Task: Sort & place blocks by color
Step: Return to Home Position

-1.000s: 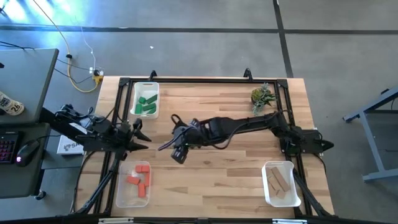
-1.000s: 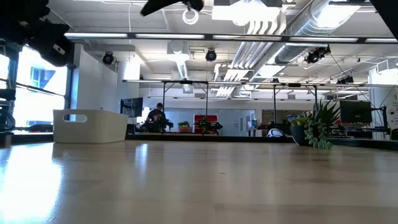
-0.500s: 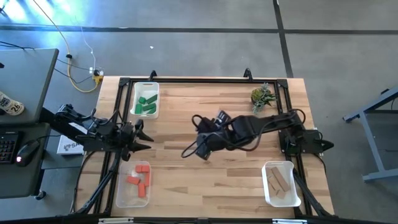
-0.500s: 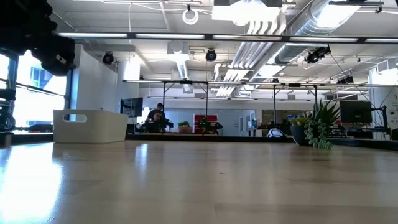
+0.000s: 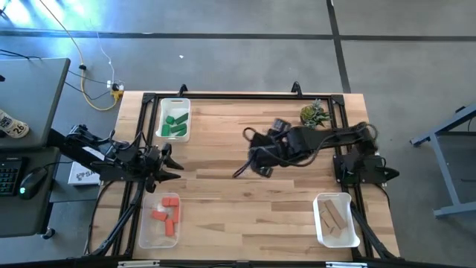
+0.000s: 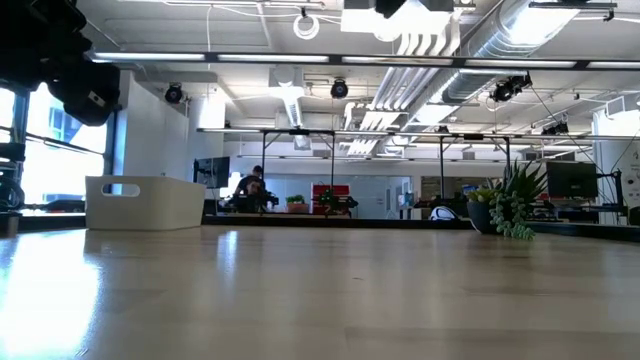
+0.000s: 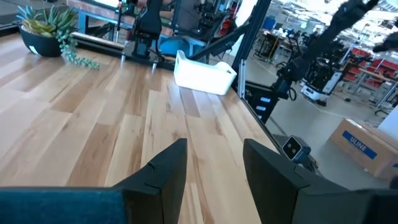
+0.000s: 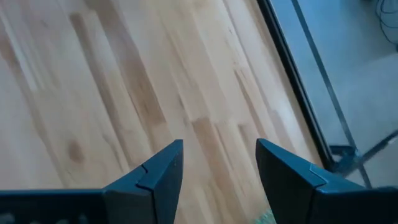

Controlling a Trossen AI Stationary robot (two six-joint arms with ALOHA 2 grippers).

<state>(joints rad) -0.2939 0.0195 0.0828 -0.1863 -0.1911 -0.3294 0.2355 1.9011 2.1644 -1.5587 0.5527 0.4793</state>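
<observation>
The blocks lie sorted in three trays. The green ones [image 5: 175,123] are at the far left, the red-orange ones [image 5: 166,214] at the near left, and the tan ones [image 5: 336,217] at the near right. My left gripper [image 5: 172,160] [image 7: 214,146] waits at the table's left edge between the two left trays; it is open and holds nothing. My right gripper [image 5: 256,165] [image 8: 217,149] hangs high over bare wood right of the table's middle, slanting down. It too is open, with nothing between its fingers.
A small potted plant [image 5: 313,115] stands at the far right corner. A black metal frame [image 5: 238,95] runs round the table's edges. The near-right tray [image 7: 205,73] also shows in the left wrist view. Bare wood lies between the trays.
My right gripper has drawn back from the table's middle toward the right edge and risen, turning at the wrist as it went. It has stayed open with nothing in it. No block has moved.
</observation>
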